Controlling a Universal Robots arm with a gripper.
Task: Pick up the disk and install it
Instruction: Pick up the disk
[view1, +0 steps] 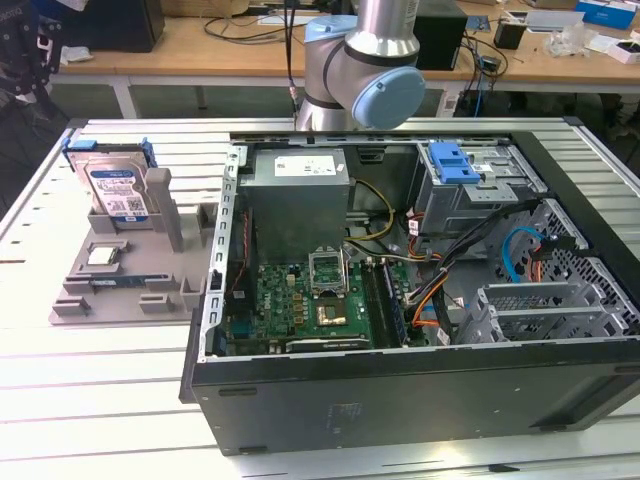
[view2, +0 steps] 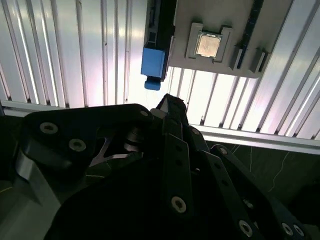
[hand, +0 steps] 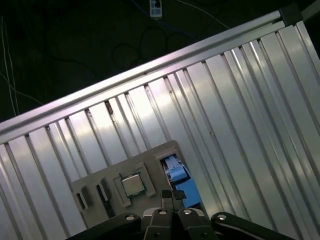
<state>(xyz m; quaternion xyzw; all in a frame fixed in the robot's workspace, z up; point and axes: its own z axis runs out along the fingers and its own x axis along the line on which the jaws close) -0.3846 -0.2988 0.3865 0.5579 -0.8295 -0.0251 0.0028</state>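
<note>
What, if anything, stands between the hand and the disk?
Nothing visible does. In the second wrist view the hand points down at the disk, upright in its grey holder, with open space between them.

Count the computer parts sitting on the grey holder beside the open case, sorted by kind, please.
On the grey holder:
disk: 1
CPU chip: 1
memory stick: 1
Total: 3

- We see open air above the disk (view1: 115, 190), upright in its grey holder (view1: 150, 258).
- A grey post (view1: 160, 195) stands just beside it.
- Cables (view1: 468, 246) crowd the case (view1: 400, 390) beside the drive cage (view1: 470, 203).
</note>
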